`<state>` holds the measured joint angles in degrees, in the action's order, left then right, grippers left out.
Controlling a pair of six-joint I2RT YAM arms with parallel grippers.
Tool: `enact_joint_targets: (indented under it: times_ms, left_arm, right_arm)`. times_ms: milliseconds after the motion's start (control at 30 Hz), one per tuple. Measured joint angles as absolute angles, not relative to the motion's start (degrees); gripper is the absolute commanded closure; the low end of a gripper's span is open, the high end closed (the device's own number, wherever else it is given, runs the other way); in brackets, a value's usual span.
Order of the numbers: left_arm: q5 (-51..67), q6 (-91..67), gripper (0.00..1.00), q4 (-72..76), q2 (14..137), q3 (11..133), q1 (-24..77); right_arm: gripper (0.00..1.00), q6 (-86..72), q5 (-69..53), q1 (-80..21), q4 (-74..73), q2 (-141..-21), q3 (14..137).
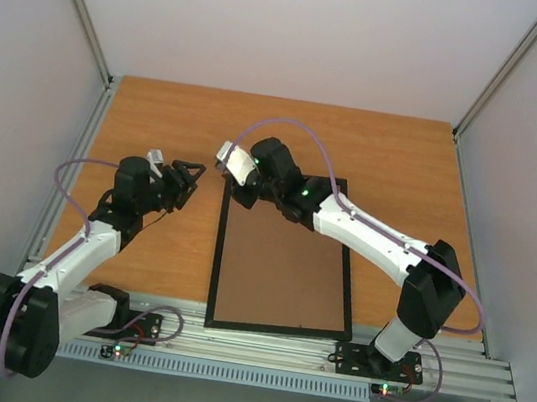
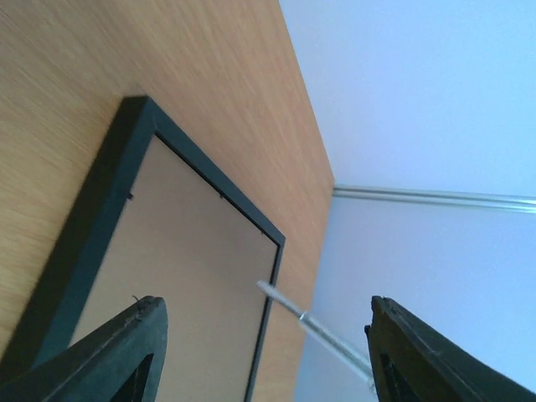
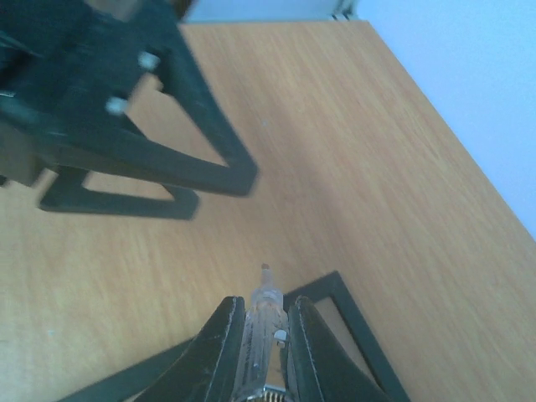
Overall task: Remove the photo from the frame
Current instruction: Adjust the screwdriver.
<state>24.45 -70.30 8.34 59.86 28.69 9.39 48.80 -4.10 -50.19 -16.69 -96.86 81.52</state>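
The thin black frame (image 1: 216, 274) lies flat on the table with its brown board (image 1: 279, 263) facing up. The photo is hidden. My right gripper (image 1: 240, 169) hovers over the frame's far left corner (image 3: 335, 289), shut on a slim clear and silver tool (image 3: 266, 306) whose tip points at the table. Just left of that corner my left gripper (image 1: 186, 183) stands open and holds nothing. In the left wrist view the frame (image 2: 92, 226) and the tool's shaft (image 2: 322, 331) show between its fingers (image 2: 142, 335).
The frame rests on an orange wooden table (image 1: 160, 114) inside pale walls. A metal rail (image 1: 267, 347) with both arm bases runs along the near edge. The left gripper's fingers (image 3: 167, 167) fill the upper left of the right wrist view.
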Motion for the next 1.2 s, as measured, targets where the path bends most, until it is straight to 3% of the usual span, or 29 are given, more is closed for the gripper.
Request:
enact_joint_targets:
  times_ms: [233, 400, 467, 700, 833, 967, 1200]
  left_arm:
    - [25.96, -76.01, 0.33, 10.63, 59.83, 29.06, 13.04]
    - [26.02, -78.78, 0.39, 11.38, 59.81, 29.12, 14.06]
    - [25.93, -79.59, 0.46, 11.66, 59.81, 29.12, 14.39]
    - [25.04, -82.74, 0.82, 14.09, 59.46, 29.12, 15.11]
    - [22.96, -84.16, 0.99, 14.31, 58.50, 29.26, 14.96]
    - [22.35, -83.09, 0.99, 13.87, 57.98, 30.22, 15.90]
    - [19.59, -70.96, 0.99, 11.07, 57.36, 32.60, 20.40]
  right_arm:
    - [0.99, 47.51, -4.29, -54.72, -8.01, -93.19, 74.43]
    - [0.99, 47.07, -3.33, -56.16, -2.33, -92.03, 70.72]
    - [0.99, 46.68, -3.25, -56.23, -0.58, -91.77, 69.84]
    - [0.98, 46.00, -2.35, -56.31, 3.33, -91.09, 67.11]
    - [0.83, 45.87, -1.26, -56.21, 2.35, -90.98, 66.11]
    - [0.76, 45.15, -1.30, -56.23, -0.58, -90.54, 66.08]
    - [0.73, 44.64, -2.28, -56.21, -12.64, -90.08, 69.38]
